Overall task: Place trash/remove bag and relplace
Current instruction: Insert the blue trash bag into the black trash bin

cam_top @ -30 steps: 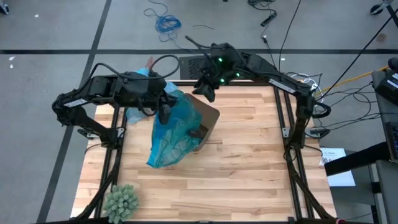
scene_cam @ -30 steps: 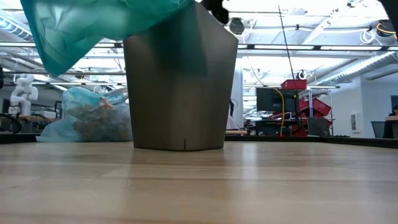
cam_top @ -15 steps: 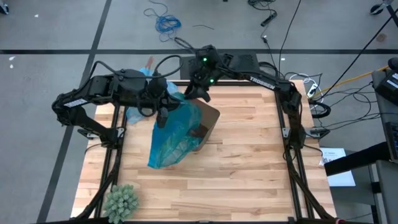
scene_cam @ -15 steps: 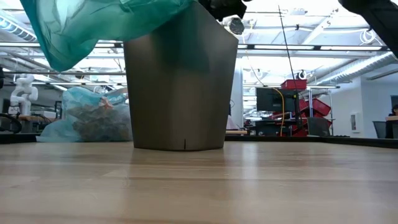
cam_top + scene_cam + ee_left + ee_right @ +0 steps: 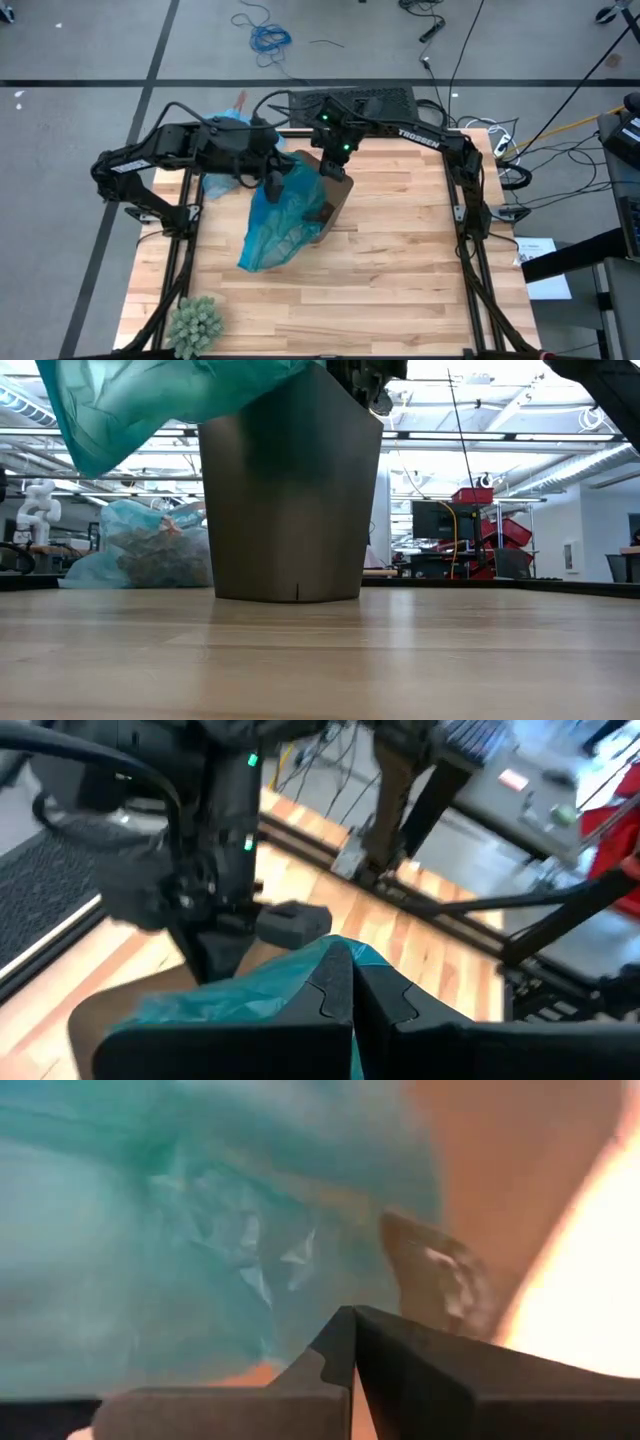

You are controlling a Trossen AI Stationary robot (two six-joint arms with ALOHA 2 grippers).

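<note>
A wooden table (image 5: 380, 270) carries a brown bin (image 5: 290, 500) toward its far left, draped with a teal bag (image 5: 285, 205), and the filled light-blue bag (image 5: 140, 545) of trash sits behind the bin at the far-left edge. The left gripper (image 5: 270, 183) is clamped on the teal bag's plastic above the bin's left rim. The right gripper (image 5: 335, 165), fingers together, hangs at the bin's far rim; I cannot tell whether it pinches any plastic.

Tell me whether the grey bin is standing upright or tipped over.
Upright. In the low view the grey bin stands flat on the table, with the teal bag draped over its top.
</note>
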